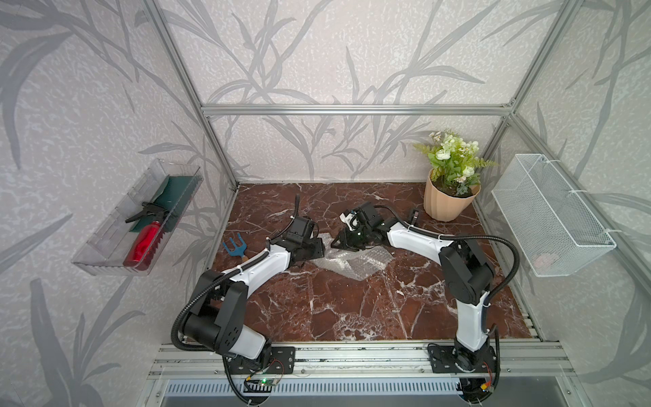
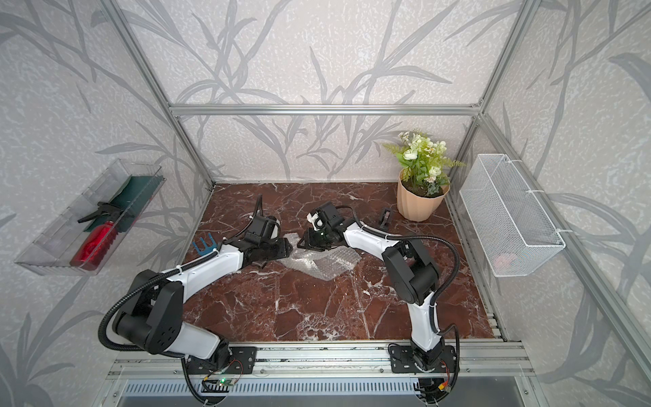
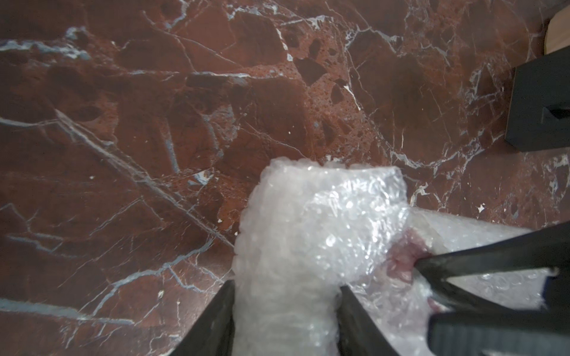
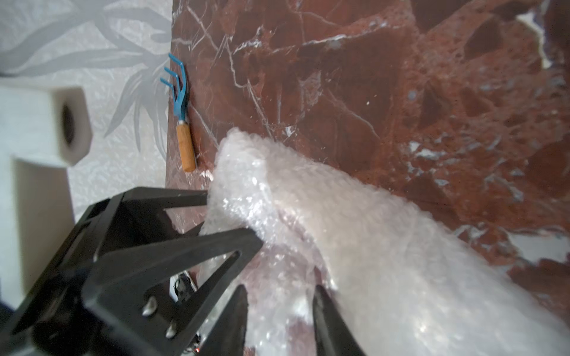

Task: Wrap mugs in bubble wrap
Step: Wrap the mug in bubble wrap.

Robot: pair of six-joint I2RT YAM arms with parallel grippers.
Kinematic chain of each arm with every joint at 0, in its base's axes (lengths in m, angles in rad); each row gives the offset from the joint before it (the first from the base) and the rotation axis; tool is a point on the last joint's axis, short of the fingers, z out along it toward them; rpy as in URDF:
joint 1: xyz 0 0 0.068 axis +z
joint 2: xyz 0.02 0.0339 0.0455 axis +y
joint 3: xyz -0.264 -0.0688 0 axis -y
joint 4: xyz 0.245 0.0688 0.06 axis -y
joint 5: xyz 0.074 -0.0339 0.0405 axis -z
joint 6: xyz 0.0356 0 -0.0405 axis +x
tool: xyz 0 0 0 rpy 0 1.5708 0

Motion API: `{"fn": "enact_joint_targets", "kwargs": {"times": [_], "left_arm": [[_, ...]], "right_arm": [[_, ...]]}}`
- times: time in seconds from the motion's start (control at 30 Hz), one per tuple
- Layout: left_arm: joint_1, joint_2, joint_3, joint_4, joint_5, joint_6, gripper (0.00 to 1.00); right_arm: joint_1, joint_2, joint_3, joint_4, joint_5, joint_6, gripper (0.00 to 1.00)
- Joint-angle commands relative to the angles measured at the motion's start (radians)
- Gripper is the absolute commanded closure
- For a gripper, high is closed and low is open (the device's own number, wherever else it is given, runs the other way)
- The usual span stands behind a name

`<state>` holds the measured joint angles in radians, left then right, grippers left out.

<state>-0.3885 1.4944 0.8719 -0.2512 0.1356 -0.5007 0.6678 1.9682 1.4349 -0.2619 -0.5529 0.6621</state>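
Near the centre of a top view, the left hand (image 1: pixel 318 246) clamps the bubble wrap (image 1: pixel 355 262) rolled over the mug (image 3: pixel 401 262), likely to stop the roll springing open. Right hand (image 4: pixel 279 292), jaws parted and gripping nothing, noses at the mug's reddish mouth, probably tucking. Red marble counter (image 1: pixel 352 310); leaf-patterned walls.

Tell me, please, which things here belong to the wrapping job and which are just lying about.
Job: translucent bubble wrap sheet; mug bundled inside, only a reddish patch showing.
Lying about: blue-pronged hand rake with wooden handle; ribbed peach plant pot; white wire basket; clear plastic tray holding a red spray bottle.
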Motion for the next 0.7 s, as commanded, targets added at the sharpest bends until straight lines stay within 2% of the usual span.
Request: {"fn": "enact_joint_targets", "kwargs": {"times": [0.0, 0.13, 0.33, 0.53, 0.67], "left_arm": [[-0.009, 0.017, -0.006, -0.06, -0.05, -0.006, 0.55], [-0.016, 0.028, -0.006, -0.061, -0.064, -0.018, 0.56], [-0.028, 0.04, 0.004, -0.062, -0.079, -0.023, 0.58], [-0.033, 0.035, 0.005, -0.069, -0.083, -0.02, 0.59], [-0.035, 0.032, 0.006, -0.071, -0.087, -0.016, 0.59]], "right_arm": [[-0.024, -0.102, -0.001, -0.138, 0.033, -0.066, 0.51], [-0.069, -0.222, -0.105, -0.204, 0.088, -0.095, 0.36], [-0.178, -0.392, -0.336, -0.215, 0.139, -0.138, 0.2], [-0.25, -0.433, -0.5, -0.134, 0.185, -0.198, 0.16], [-0.258, -0.386, -0.526, -0.068, 0.224, -0.241, 0.14]]}}
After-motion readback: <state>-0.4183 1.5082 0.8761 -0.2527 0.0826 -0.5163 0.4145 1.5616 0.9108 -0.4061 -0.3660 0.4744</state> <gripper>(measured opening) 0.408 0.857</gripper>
